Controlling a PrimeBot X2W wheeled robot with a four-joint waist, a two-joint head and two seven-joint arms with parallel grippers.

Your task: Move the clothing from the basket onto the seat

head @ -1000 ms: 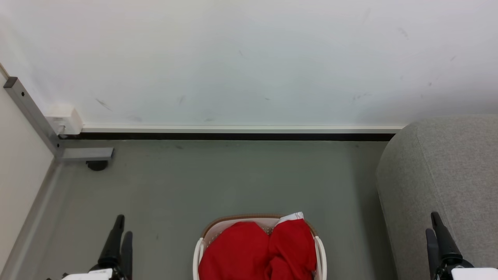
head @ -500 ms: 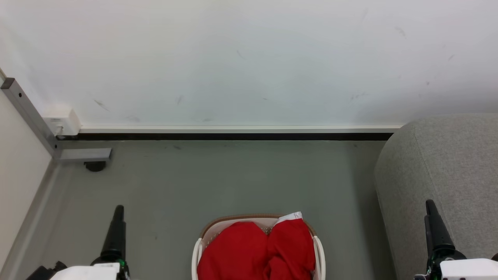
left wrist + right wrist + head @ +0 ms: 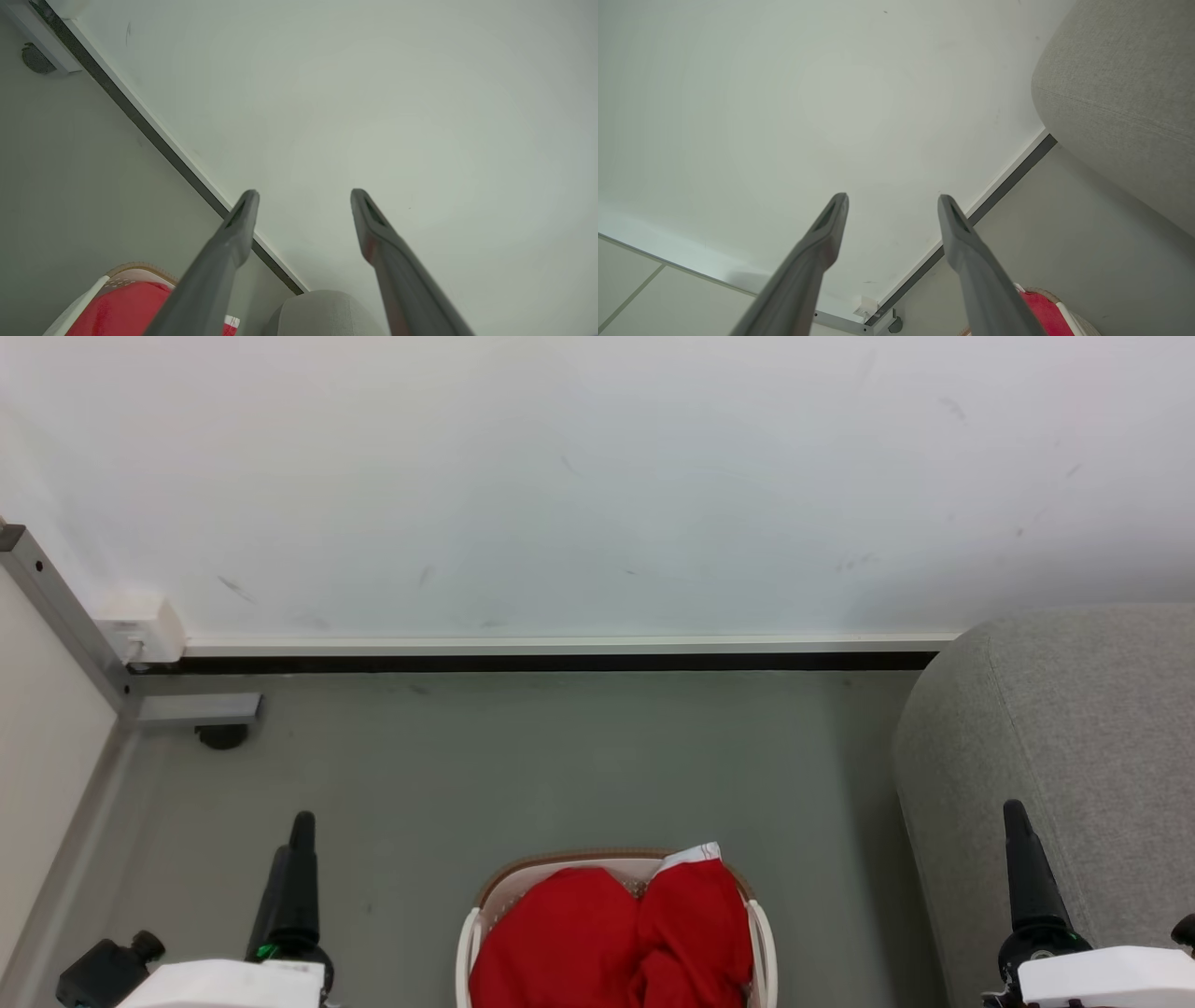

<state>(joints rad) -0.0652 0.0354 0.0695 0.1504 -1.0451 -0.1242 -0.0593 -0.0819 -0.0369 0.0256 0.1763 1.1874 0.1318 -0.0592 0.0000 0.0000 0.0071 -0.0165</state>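
The basket (image 3: 464,947) stood on the smooth grey floor (image 3: 560,765), low in the middle of the head view, between the two arms and apart from both. It was white plastic with rounded walls. Perforations showed on the inner back wall, and a brown woven-look band ran round the rim.

The clothing (image 3: 597,933) lay heaped inside the basket, up to the rim. It was bright red, matte, soft fabric in fat rounded folds. A white panel with a thin red stripe stuck up at the back right.

The seat (image 3: 1074,728) was on the robot's right of the basket, near it but not touching. Its grey upholstery had a coarse weave, with a bulging rounded corner and one stitched seam curving down it.

The left gripper (image 3: 303,193) had long, dark, tapering fingers with slotted tips. They were spread wide and empty, pointing toward the wall (image 3: 597,476).

The right gripper (image 3: 892,198) was the same, spread wide and empty, beside the seat's flank.

The wall was white and flat, with faint dark scuffs. A pale skirting strip (image 3: 560,642) ran along its foot above a dark gap.
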